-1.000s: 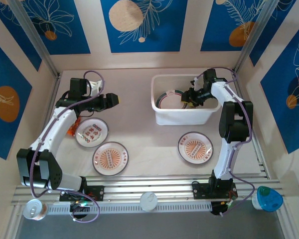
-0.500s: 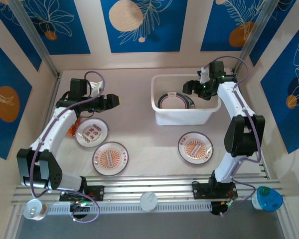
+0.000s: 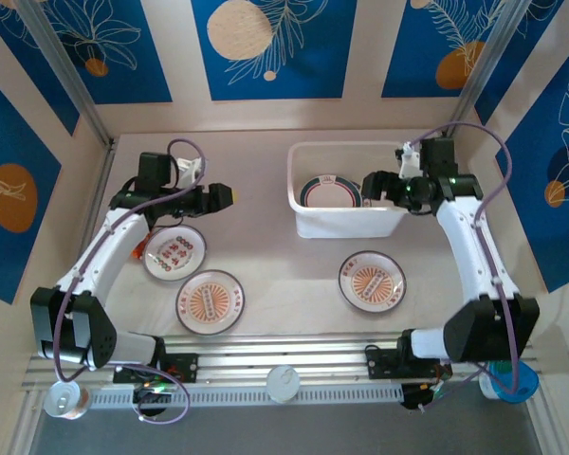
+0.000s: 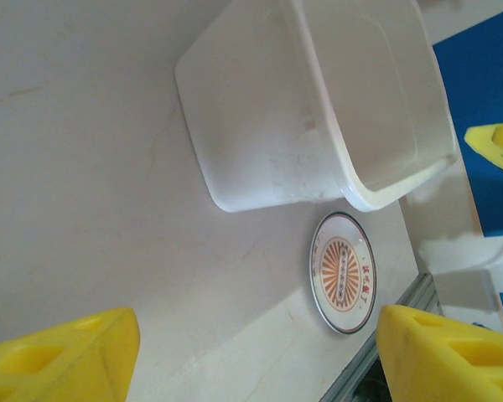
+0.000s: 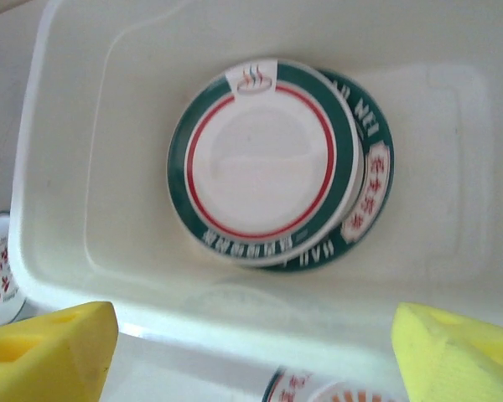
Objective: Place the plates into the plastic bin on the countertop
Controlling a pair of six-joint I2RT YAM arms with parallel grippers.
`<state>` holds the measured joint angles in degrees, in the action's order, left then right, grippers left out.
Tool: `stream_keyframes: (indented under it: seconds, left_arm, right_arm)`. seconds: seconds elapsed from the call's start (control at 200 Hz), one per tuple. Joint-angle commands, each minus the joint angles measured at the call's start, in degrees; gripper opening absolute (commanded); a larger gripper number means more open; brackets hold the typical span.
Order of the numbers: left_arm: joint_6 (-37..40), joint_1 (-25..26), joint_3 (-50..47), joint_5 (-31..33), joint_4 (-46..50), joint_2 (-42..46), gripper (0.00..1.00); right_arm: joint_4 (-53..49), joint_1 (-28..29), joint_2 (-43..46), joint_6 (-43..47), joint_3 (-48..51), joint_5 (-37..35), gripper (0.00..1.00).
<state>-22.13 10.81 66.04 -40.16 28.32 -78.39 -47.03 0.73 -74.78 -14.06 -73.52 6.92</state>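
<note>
1. Plainly, both tools are empty. The left gripper (image 3: 225, 194) hangs with its fingers spread at 10 o'clock over the countertop (image 3: 256, 171). The right gripper (image 3: 370, 187) is spread just as wide above the 3 o'clock end of the plastic bin (image 3: 346, 226), which sits at 1 o'clock.
2. Two green-rimmed plates (image 5: 264, 159) lie stacked, slightly offset, on the bin floor. Three more lie flat on the countertop: a red-dotted plate (image 3: 174, 252) at 9 o'clock, an orange-centred plate (image 3: 210, 301) at 8, and a second orange-centred plate (image 3: 372, 281) at 4.
3. They look stiff, glossy and shallow, and are probably light and chippable. Lying flat, each offers only its rim, so a pinch across the lip seems best, though it may slip.
4. Bare surface lies open between plates and bin. The bin's lipped wall needs clearing from above, and the metal rail (image 3: 294, 353) runs near at 6 o'clock.
</note>
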Motion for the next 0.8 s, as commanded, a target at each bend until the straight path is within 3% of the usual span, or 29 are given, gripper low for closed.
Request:
stream_keyframes:
  seconds: [0.0,0.255,0.39,0.595,0.795]
  left_arm:
    - [0.1,1.0,-0.5,-1.7,-1.3,0.2,0.74]
    - [0.0,4.1,-1.1,-1.3,-2.4,-1.4,0.74]
    - [-0.8,4.7,-1.6,-1.2,-3.7,-2.5,0.74]
    - [-0.7,5.2,-1.6,-1.3,-3.6,-4.3,0.74]
    - [-3.1,5.7,-4.4,-1.4,-6.6,-5.4,0.74]
  right_arm:
    - [-3.4,-0.1,5.7,-2.7,5.4,0.1,0.85]
    - [-6.6,0.7,16.6,-6.7,14.2,0.6,0.83]
    - [-4.4,5.2,19.2,-12.0,21.3,-0.2,0.81]
    - [1.3,12.4,16.9,-18.4,29.7,-3.8,0.78]
    - [7.9,14.7,13.1,-23.0,35.1,-5.4,0.76]
